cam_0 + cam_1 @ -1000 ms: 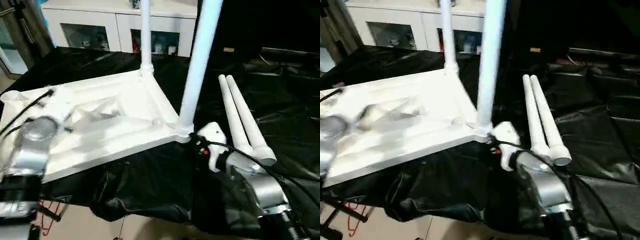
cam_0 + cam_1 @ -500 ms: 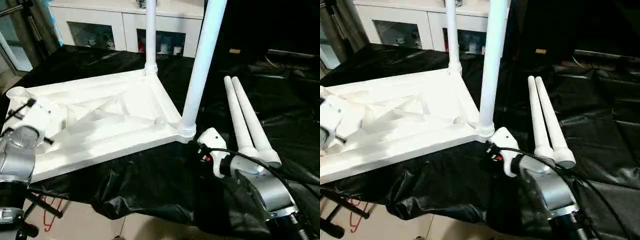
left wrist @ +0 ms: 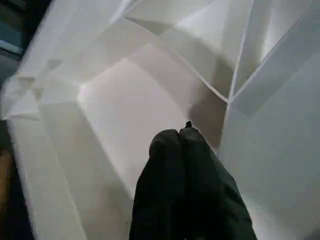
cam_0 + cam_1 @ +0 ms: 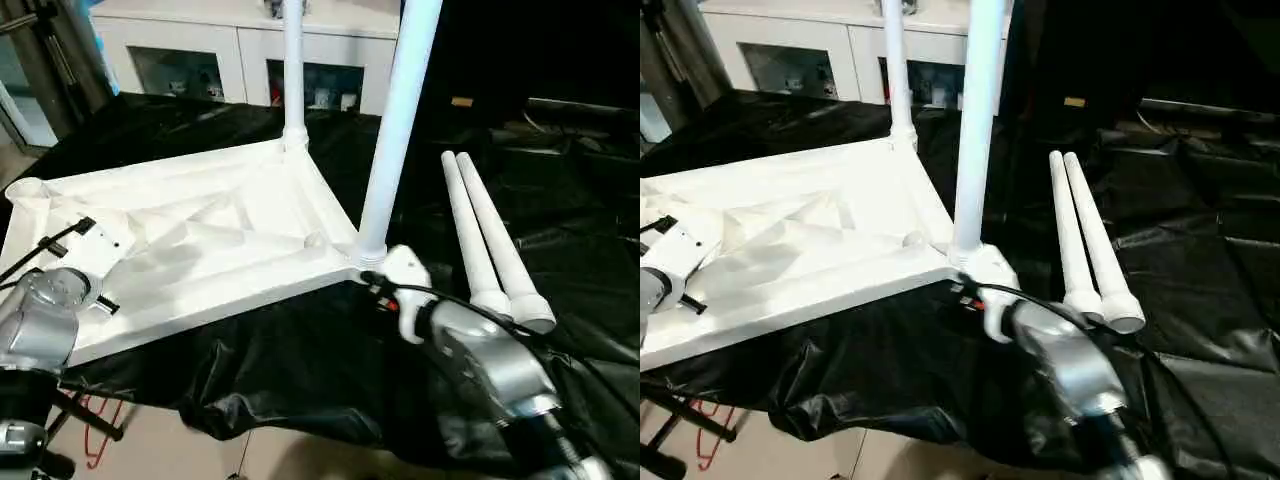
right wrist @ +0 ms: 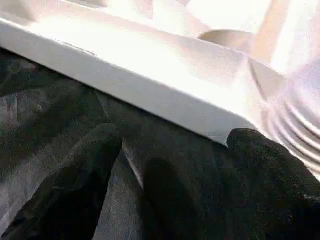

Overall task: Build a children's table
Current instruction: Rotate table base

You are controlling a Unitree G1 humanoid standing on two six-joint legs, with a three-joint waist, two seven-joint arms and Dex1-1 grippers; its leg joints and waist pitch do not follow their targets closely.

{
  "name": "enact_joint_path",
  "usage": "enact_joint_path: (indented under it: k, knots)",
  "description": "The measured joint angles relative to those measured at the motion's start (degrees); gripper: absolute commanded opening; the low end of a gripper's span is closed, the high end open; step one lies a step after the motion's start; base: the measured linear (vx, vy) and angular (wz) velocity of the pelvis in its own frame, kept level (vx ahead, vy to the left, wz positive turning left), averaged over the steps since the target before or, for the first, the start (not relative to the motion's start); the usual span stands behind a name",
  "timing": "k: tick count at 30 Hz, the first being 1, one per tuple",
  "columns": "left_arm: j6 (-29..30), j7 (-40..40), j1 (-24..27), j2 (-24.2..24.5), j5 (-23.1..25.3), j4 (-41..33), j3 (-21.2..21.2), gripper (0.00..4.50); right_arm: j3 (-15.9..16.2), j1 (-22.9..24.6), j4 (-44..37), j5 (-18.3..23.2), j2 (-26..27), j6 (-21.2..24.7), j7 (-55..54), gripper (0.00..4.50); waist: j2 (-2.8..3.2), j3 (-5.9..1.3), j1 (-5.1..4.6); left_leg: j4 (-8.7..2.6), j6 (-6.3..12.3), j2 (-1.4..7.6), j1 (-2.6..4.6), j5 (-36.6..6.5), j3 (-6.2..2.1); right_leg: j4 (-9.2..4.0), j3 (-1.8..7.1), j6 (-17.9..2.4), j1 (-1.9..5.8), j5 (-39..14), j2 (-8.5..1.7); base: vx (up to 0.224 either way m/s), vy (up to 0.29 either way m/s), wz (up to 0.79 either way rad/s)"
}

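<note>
With two legs (image 4: 398, 120) standing in the right-hand sockets of the upturned tabletop (image 4: 200, 240) and two lying right, the spread right gripper (image 5: 175, 165) must next fetch one, left gripper (image 3: 181, 137) pinched shut.

The white plastic ribbed tabletop (image 4: 200, 250) lies upside down on the black plastic sheet (image 4: 560, 200). Two long white tube legs (image 4: 395, 130) stand up in the sockets along its right edge, one behind the other. Two more long white loose legs (image 4: 485, 235) lie side by side, touching, on the sheet to the right. The white glass-fronted cabinet (image 4: 220, 60) stands behind everything.
</note>
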Motion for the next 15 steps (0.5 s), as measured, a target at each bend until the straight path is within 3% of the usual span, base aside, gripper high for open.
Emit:
enact_joint_path:
  k: [5,8,15]
  knots:
    - [6.1,-10.2,1.6,0.1,-4.8,-7.0,-1.2,0.03,-0.1,-3.2,7.2,-0.9,1.1,-2.4,-1.9,3.88,0.37,-0.20,0.36,0.00,0.00,-0.04,0.07,0.0,0.03,0.00,0.10,0.0,0.13,0.0,-0.01,0.000,0.000,0.00]
    - [7.3,-15.1,2.1,0.0,-7.0,-9.6,-3.3,0.03,-0.1,-4.6,10.1,-1.8,1.5,-3.7,-2.8,3.88,0.64,-0.38,0.42,0.00,0.00,-0.08,0.15,0.0,0.05,0.03,0.20,0.0,0.19,0.0,-0.01,0.000,0.000,0.00]
    - [8.4,-22.9,2.5,-0.7,-10.9,-13.0,-7.1,0.03,-0.8,-6.6,15.2,-2.5,2.0,-6.0,-4.8,3.88,0.62,-0.40,0.23,0.00,0.00,-0.09,0.15,0.0,0.05,0.09,0.24,0.0,0.20,0.0,-0.01,0.000,0.000,0.00]
